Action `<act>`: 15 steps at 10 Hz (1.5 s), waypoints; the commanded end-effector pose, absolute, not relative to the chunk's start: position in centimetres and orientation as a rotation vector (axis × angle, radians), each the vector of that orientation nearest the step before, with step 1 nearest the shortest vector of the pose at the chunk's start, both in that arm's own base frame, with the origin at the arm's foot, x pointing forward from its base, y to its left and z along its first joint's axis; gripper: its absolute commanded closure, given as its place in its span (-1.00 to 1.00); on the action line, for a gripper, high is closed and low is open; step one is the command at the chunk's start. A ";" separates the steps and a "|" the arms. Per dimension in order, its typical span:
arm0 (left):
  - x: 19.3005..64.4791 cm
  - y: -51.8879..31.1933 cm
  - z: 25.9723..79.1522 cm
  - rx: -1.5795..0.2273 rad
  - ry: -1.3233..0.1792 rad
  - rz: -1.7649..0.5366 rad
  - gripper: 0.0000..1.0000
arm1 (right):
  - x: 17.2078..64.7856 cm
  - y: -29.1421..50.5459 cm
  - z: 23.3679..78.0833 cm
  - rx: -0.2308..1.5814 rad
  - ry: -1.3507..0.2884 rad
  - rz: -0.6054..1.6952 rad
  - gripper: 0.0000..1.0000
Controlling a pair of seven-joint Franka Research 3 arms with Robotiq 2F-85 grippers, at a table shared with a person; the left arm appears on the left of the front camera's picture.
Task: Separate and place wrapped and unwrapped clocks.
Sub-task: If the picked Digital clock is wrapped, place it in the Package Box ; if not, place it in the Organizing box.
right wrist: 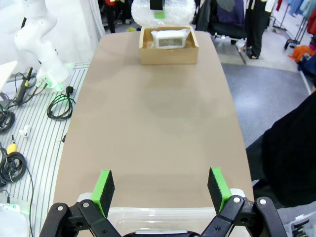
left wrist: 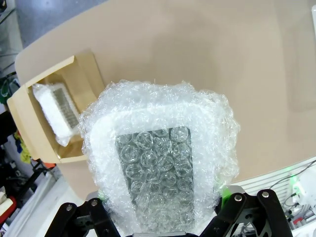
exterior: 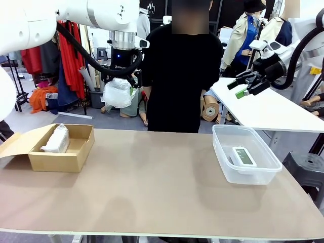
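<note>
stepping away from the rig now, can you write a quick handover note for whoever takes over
Left gripper: shut on a clock in whitish bubble wrap, held high above the table's far left edge, near the brown cardboard box.
Right gripper: open, empty, raised over the clear plastic tub.
Done: one bubble-wrapped clock lies in the cardboard box; the bare white digital clock with grey screen lies in the tub.
Left: the held wrapped clock likely goes into the box beside the first, then release.

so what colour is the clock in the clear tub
White with a grey screen; the bare clock in the clear plastic tub shows best in the front view.
</note>
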State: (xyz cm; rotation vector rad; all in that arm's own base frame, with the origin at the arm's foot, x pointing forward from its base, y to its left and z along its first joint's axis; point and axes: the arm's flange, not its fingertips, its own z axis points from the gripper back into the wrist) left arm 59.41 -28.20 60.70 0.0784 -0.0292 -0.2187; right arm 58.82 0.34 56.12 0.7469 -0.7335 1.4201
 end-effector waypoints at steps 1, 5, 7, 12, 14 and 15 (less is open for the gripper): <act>59.2 -28.1 61.2 0.075 -0.033 -0.214 1.00 | 58.7 0.5 56.3 0.752 -0.742 1.419 -1.00; 59.3 -28.3 60.6 0.098 -0.023 -0.262 1.00 | 58.7 0.5 56.3 0.752 -0.742 1.419 -1.00; 58.7 -26.2 59.8 0.114 0.012 -0.248 1.00 | 58.7 0.5 56.3 0.752 -0.742 1.419 -1.00; 57.3 -20.8 54.3 0.140 -0.094 -0.094 1.00 | 58.7 0.5 56.3 0.752 -0.742 1.419 -1.00; 56.1 -18.7 53.4 0.138 -0.107 -0.012 1.00 | 58.7 0.5 56.3 0.752 -0.742 1.419 -1.00; 55.1 -18.0 53.1 0.158 -0.133 0.030 1.00 | 58.7 0.5 56.3 0.752 -0.742 1.419 -1.00</act>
